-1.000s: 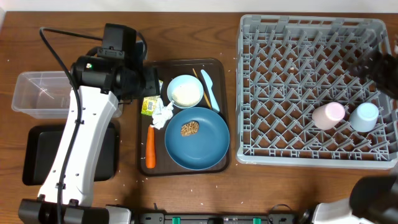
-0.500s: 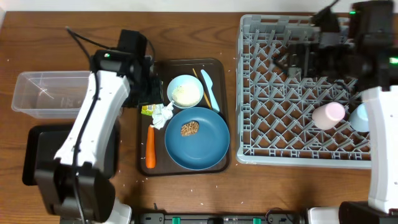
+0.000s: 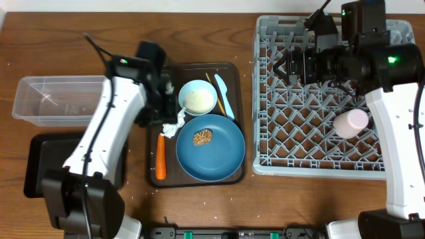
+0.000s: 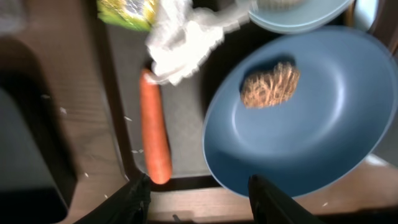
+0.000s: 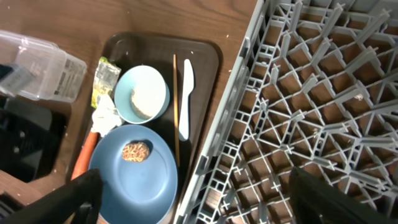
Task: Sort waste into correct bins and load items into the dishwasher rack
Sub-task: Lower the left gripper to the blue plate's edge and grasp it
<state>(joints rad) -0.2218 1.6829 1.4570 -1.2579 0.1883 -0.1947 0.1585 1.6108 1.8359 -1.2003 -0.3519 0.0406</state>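
Both arms hover with empty jaws over a wooden desk (image 3: 199, 33), the waste on its tray, the bins bare

At far left sit a clear rectangular plastic box (image 3: 50, 99) and, nearer, a shallow black rectangular tray (image 3: 40, 166). Next, a dark brown serving tray (image 3: 229, 70) carries a yellow-green printed wrapper (image 4: 124, 11), a crumpled white tissue (image 3: 174, 123), a small orange carrot (image 3: 160, 158), a large dark blue plate (image 3: 219, 159) with brown food crumbs (image 3: 202, 137), a pale blue bowl of white rice, thin wooden chopsticks (image 5: 175, 106) and a light blue utensil (image 3: 224, 96). The left jaws hang above the tissue, partly apart, gripping nothing. At right, the large square grey plastic crate (image 3: 319, 133) holds a pink cup (image 3: 350, 122); the right jaws stand wide above its far-left pegs
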